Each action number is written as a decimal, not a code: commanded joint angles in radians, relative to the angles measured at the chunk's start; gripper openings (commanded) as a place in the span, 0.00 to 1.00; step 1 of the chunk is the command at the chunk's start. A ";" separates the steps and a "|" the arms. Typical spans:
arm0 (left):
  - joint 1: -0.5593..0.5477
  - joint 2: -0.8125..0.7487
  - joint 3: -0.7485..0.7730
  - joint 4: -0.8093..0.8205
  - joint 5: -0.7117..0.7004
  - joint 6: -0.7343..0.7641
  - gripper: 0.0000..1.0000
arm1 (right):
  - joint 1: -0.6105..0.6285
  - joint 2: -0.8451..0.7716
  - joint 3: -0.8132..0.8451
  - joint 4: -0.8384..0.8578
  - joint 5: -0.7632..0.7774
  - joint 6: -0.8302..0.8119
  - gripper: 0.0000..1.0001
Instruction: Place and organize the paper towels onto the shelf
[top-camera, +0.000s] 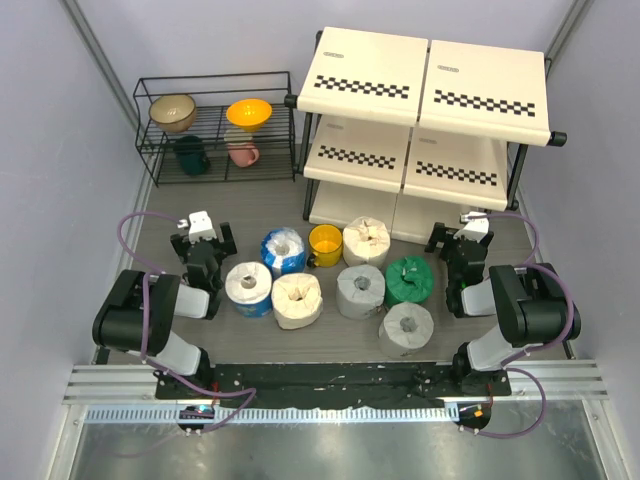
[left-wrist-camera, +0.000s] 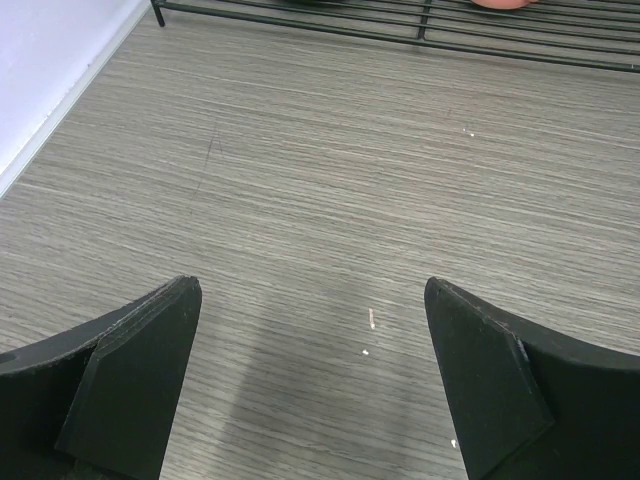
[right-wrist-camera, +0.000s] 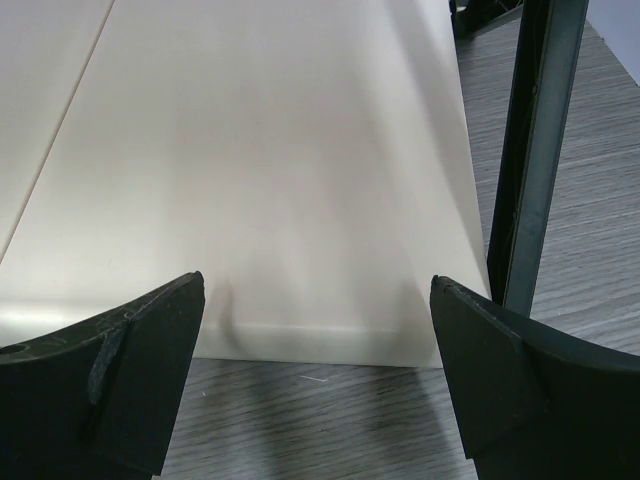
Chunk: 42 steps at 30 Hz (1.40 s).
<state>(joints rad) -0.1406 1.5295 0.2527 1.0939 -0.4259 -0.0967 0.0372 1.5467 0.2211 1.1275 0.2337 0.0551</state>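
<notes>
Paper towels (top-camera: 361, 291): seven rolls standing on end on the bench (top-camera: 340, 352), clustered between the two arms and just in front of the shelf.
Shelf (top-camera: 425, 90): three cream tiers with checkered strips on a black frame, at the far right of the bench.
Yellow cup (top-camera: 325, 245): upright among the rolls, between a blue one and a cream one.
Wire rack (top-camera: 215, 125): far left; holds a tan bowl (top-camera: 173, 112) and an orange bowl (top-camera: 249, 112) above, and a dark green mug (top-camera: 190, 155) and a pink mug (top-camera: 242, 153) below.
Surface and room: grey wood-grain bench, pale lilac walls.
Left pincer (top-camera: 203, 232): open, nothing between its fingers.
Right pincer (top-camera: 465, 228): open, gripping nothing.
Left wrist view only: bare bench under the pincer, the rack's base rail ahead.
Right wrist view only: the shelf's lowest panel close ahead, with a black frame post to its right.
</notes>
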 joint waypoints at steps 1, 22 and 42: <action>0.004 -0.020 0.013 0.041 -0.010 0.008 1.00 | -0.002 -0.008 0.023 0.043 0.012 -0.003 1.00; 0.004 -0.052 -0.010 0.067 0.013 0.020 1.00 | -0.002 -0.031 -0.009 0.093 -0.019 -0.009 1.00; 0.003 -0.535 0.188 -0.810 -0.030 -0.331 1.00 | 0.000 -0.832 -0.002 -0.598 -0.091 0.195 1.00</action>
<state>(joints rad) -0.1406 1.0557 0.4416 0.4007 -0.4419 -0.3191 0.0372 0.8249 0.1707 0.6548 0.1631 0.1963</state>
